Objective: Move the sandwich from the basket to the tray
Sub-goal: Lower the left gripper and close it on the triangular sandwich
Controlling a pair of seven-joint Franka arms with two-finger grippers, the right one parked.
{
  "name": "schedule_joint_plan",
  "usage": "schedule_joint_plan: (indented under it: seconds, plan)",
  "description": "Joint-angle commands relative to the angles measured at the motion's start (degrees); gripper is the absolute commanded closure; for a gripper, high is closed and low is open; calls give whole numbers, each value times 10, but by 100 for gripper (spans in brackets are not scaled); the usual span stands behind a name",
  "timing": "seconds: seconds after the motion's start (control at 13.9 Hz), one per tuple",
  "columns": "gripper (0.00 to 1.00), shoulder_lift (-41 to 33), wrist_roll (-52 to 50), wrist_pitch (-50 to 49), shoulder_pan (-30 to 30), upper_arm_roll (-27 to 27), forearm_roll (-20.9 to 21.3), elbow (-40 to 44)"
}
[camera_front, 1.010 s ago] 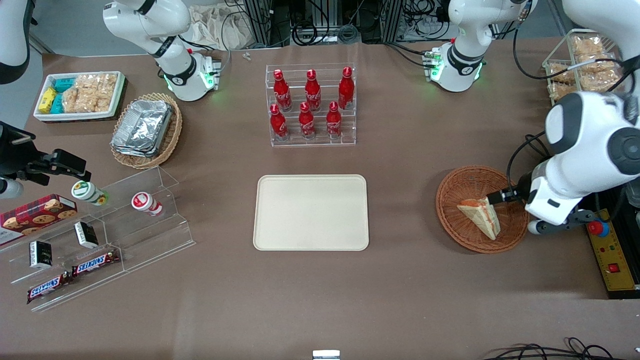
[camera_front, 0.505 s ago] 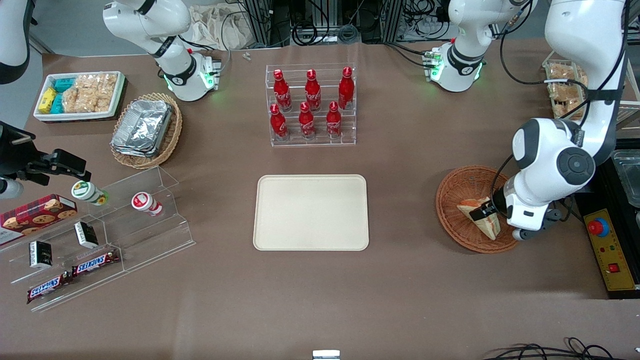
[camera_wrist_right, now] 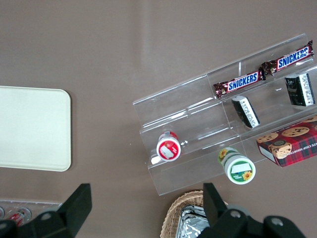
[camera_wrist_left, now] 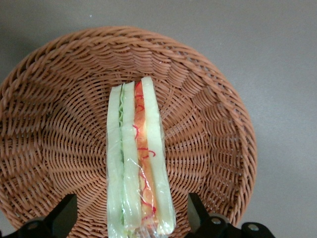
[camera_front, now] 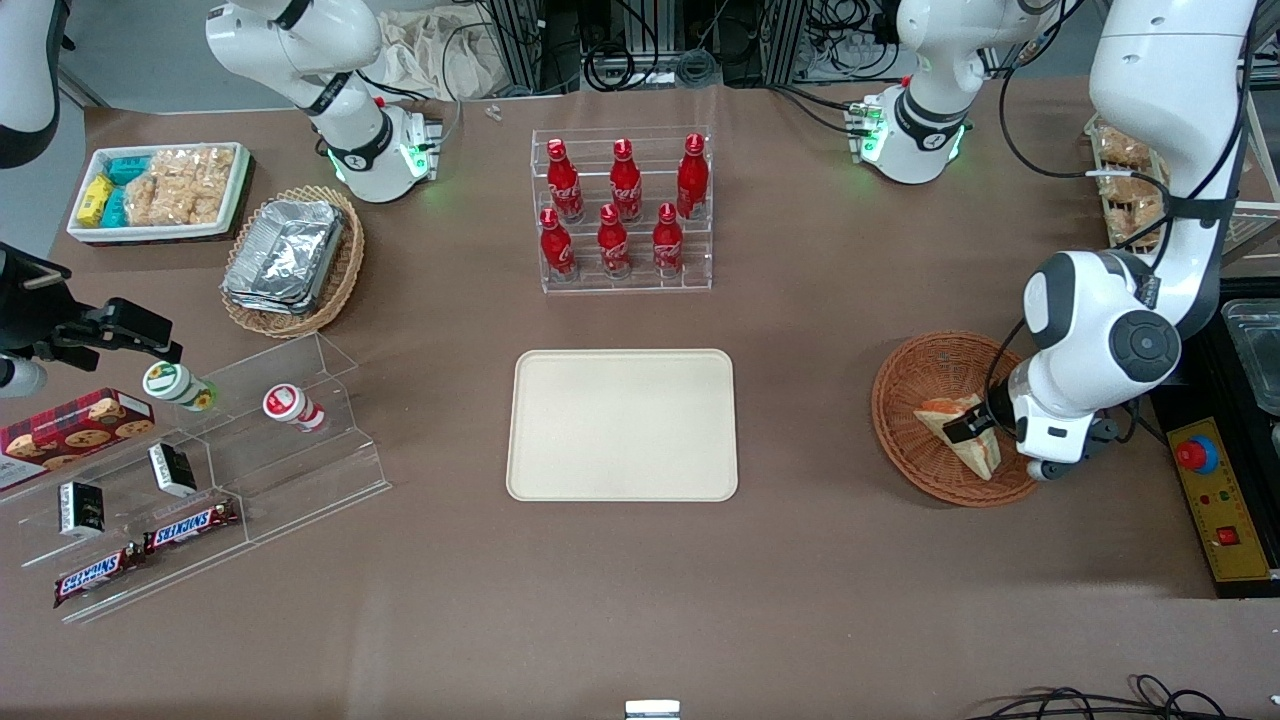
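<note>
From the front I see my claw [camera_front: 968,428] above the round reddish-brown woven wicker basket [camera_front: 915,385], which sits toward the working arm's end of the brown bench [camera_front: 820,560], and the claw is over the triangular wrapped sandwich of pale bread with red and green filling [camera_front: 960,440] lying there. The flat cream rectangular tray with rounded corners [camera_front: 622,424] at the middle of the bench holds nothing, so I judge the task barely begun: grasp, lift, carry and set-down all remain. From the left wrist the sandwich [camera_wrist_left: 138,163] stands on edge in the basket [camera_wrist_left: 54,124], with one black fingertip [camera_wrist_left: 64,215] on each flank, spread wide and clear of the wrap. That gap is hidden from the front, while only the front shows the tray's distance.
</note>
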Motion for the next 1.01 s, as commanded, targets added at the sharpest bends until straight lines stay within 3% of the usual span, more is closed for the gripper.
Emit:
schedule_joint_plan:
  seconds: [0.0,0.07,0.14,0.29,0.36,0.65,0.94]
  plan:
    - [0,9,-23,25,0,5,5,-15]
    - [5,14,-37,34,0,5,5,-15]
    - [24,18,-42,39,-1,5,5,-14]
    - [80,28,-48,40,-2,4,5,-8]
    - [100,28,-50,40,-2,3,5,-6]
    - [100,16,-58,26,-3,1,6,6]
    - [100,-41,-1,-104,-3,-2,11,63]
